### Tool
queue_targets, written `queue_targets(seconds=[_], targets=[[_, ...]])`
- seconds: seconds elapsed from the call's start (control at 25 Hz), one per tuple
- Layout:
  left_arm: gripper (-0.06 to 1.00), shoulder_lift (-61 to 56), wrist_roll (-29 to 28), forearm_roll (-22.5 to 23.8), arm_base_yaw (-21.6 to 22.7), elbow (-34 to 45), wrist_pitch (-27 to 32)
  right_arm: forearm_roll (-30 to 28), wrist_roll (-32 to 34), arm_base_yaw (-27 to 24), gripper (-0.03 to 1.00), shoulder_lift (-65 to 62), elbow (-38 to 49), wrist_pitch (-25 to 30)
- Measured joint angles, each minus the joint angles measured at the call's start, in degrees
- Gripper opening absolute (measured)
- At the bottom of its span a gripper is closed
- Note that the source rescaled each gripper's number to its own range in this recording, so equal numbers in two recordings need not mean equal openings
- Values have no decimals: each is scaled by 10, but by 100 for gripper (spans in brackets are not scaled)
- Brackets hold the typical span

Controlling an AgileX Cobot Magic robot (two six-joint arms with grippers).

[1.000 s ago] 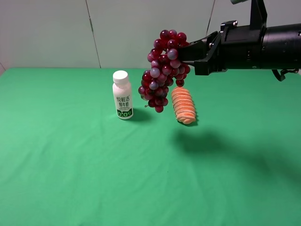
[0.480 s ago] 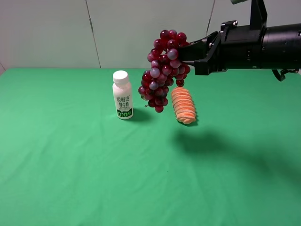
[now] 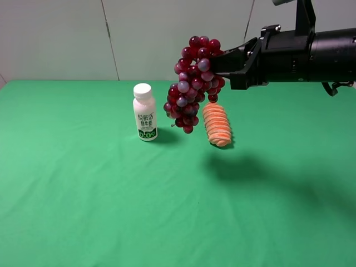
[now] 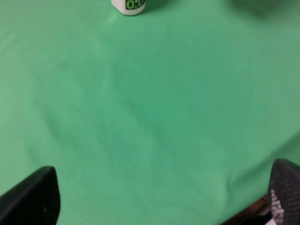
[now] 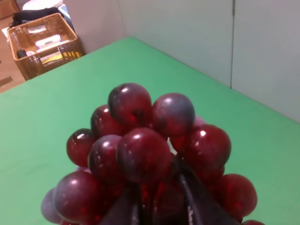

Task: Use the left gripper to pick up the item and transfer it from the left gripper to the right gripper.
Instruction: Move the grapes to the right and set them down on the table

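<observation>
The bunch of dark red and purple grapes (image 3: pixel 193 82) hangs in the air above the green table, held by my right gripper (image 3: pixel 216 64), whose black jaws are shut on its upper part. The right wrist view shows the grapes (image 5: pixel 150 150) close up with the finger tips (image 5: pixel 187 197) pressed into them. No green leaf shows. My left gripper is out of the high view; in the left wrist view its two fingertips (image 4: pixel 33 199) stand far apart at the frame's corners, open and empty over bare cloth.
A white bottle (image 3: pixel 144 112) stands on the green cloth left of the grapes; its base shows in the left wrist view (image 4: pixel 128 6). An orange ridged roll (image 3: pixel 216 124) lies below the grapes. A wicker basket (image 5: pixel 44 44) stands off the table.
</observation>
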Motion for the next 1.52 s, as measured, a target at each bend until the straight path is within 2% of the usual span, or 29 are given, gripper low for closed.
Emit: queue_targets(seconds=[0.12,0.4,0.56,0.76,0.88,1.0,1.16,1.32,1.52], targets=[[81,0,0,0,42,0,0,-20,4,0,0,0,0,-4],[81,0,0,0,180,0,-1,-63,42,0,0,0,0,-41],[81,0,0,0,245,0,-1,-84,61,0,0,0,0,-61],[81,0,0,0,305,0,-1,-108,124,0,0,-16,0,-128],[81,0,0,0,334,0,-1,-149,167,0,0,-38,0,-175],[81,0,0,0,357,0,-1,-214,224,0,0,-58,0,-198],[81,-10,0,1,385,0,-2,-325,341,0,0,-81,0,-191],[81,-14,0,1,407,0,-1,-474,493,0,0,-104,0,-153],[81,-14,0,1,411,0,-1,-650,674,0,0,-132,0,-82]])
